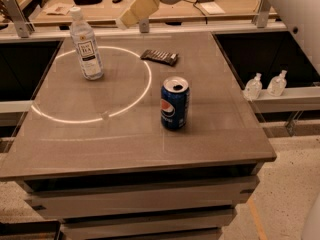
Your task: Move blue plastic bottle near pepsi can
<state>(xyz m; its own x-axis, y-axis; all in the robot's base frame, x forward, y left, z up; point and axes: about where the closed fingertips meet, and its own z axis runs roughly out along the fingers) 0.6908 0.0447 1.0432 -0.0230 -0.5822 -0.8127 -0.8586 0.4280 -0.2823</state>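
Observation:
The blue plastic bottle (86, 45), clear with a white cap and a white label, stands upright at the table's back left, on the edge of a bright ring of light. The pepsi can (174, 103), blue with a silver opened top, stands upright right of the table's middle, well apart from the bottle. My gripper (136, 10), with tan fingers, hangs in the air above the table's back edge, to the right of the bottle and above its cap level. It holds nothing.
A dark flat snack wrapper (159, 57) lies near the back between the bottle and the can. Two small clear pump bottles (265, 85) stand on a shelf to the right of the table (215, 134). A cluttered bench runs behind.

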